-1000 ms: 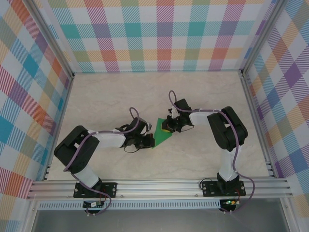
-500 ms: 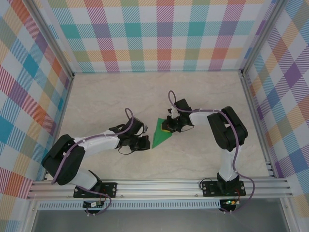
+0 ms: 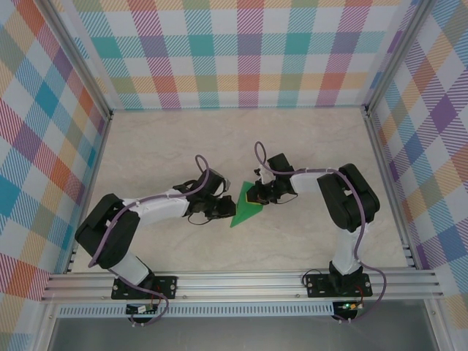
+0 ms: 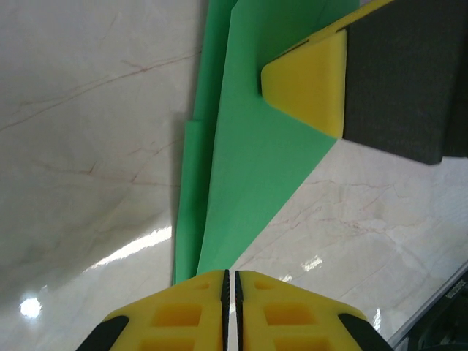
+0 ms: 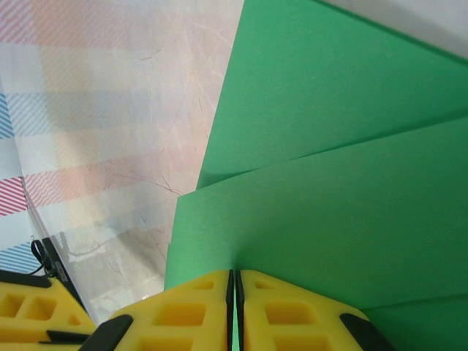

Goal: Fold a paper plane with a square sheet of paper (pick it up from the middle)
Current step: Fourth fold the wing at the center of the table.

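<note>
Green sheet of paper [image 4: 248,146] mid-fold on the bench [image 3: 161,146]: right gripper [image 5: 235,281] jaws press down on it, left gripper [image 4: 230,281] jaws nearly closed at the tip. Next, probably another lengthwise crease.

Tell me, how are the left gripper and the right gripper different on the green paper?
The left gripper sits at the paper's narrow tip; the right gripper sits at a wider part. The right gripper has green paper pressed under it; whether the left gripper pinches any is unclear. The left gripper reaches in from the left, the right gripper from the right. Both are nearly shut, yellow and at the paper.
</note>
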`<state>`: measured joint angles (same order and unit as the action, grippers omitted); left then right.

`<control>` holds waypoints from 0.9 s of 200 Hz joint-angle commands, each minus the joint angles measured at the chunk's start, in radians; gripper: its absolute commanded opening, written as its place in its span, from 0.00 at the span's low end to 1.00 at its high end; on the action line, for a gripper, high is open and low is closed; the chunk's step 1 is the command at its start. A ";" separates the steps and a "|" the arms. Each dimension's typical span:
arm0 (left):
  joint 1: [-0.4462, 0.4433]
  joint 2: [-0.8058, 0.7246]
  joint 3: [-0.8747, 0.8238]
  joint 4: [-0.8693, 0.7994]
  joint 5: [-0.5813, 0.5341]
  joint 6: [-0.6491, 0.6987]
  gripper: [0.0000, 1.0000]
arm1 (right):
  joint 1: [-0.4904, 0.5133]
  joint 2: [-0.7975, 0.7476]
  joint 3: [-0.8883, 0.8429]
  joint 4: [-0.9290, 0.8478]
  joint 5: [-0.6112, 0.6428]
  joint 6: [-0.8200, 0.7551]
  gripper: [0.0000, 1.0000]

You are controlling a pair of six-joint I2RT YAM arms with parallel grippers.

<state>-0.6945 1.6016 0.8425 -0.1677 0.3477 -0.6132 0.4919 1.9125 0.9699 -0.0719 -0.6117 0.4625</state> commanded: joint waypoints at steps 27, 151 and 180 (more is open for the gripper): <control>-0.011 0.090 0.089 0.063 0.018 -0.002 0.13 | 0.007 -0.017 -0.013 -0.100 0.032 -0.011 0.14; -0.013 0.199 0.066 0.031 -0.032 0.018 0.08 | 0.005 -0.187 -0.033 -0.162 0.201 0.102 0.24; -0.014 0.191 0.061 0.031 -0.032 0.018 0.08 | -0.010 -0.249 -0.079 -0.202 0.296 0.176 0.30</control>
<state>-0.6983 1.7916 0.9367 -0.1200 0.3424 -0.6086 0.4919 1.7157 0.9375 -0.2131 -0.4164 0.5690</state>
